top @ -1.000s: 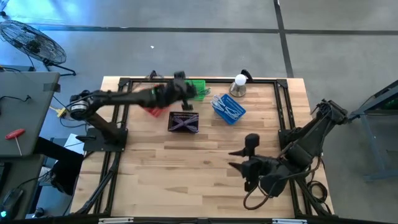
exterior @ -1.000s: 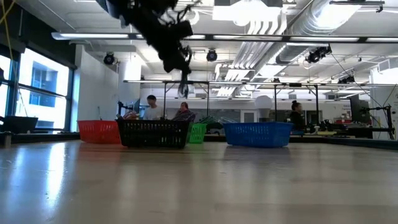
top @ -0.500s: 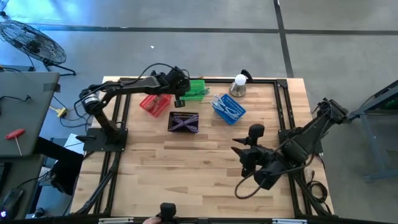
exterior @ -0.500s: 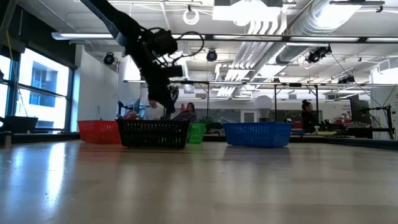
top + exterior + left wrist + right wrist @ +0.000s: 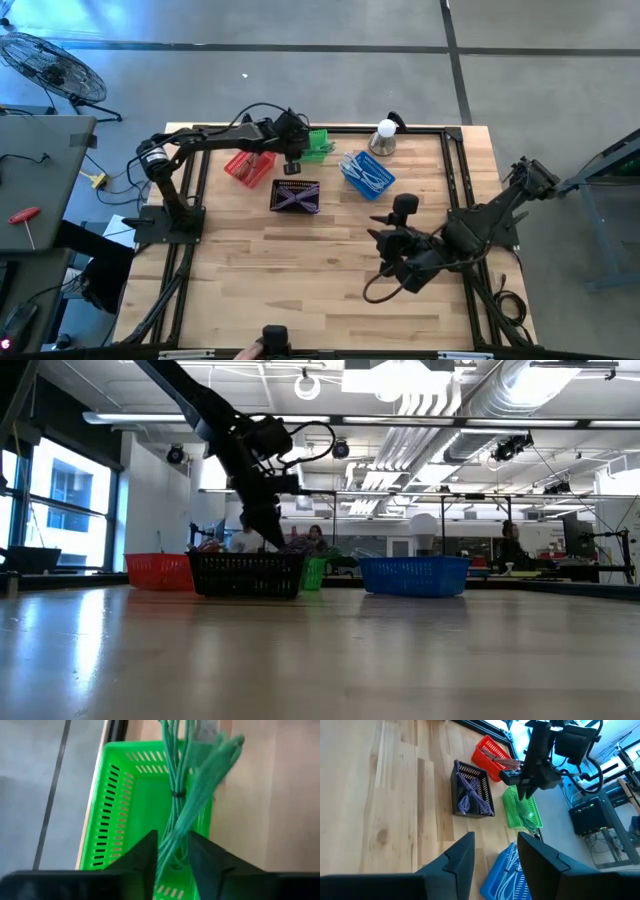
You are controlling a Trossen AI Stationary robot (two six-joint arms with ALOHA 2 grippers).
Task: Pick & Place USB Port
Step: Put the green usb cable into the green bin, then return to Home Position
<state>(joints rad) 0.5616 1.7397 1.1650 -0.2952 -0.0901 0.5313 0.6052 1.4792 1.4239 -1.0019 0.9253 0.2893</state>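
Note:
The green cable bundle (image 5: 176, 795) is tied at its middle and lies lengthwise in the green basket (image 5: 115, 795), its far end over the basket's rim. The green basket (image 5: 320, 142) stands at the table's far edge. My left gripper (image 5: 172, 855) is low in it, opening around the bundle; in the low view my left gripper (image 5: 268, 538) dips behind the black basket. From the right wrist view my left gripper (image 5: 525, 787) shows over the green basket (image 5: 520, 812). My right gripper (image 5: 381, 252) hangs open above the table's right middle, touching nothing. My left gripper is opening around the near part of the green cable bundle, with several strands in the gap. The fingers come from above, pointing down into the basket, and lie along the bundle. The rest of the bundle lies in the basket.
A red basket (image 5: 248, 167), a black basket with purple cables (image 5: 296, 196) and a blue basket (image 5: 367, 174) stand near the green one. A white-topped object (image 5: 384, 136) sits at the far edge. The table's near half is bare wood. People show in the room behind.
My left gripper has come down over the green basket, behind the black basket. My right arm has moved a little toward the table's middle and far side.

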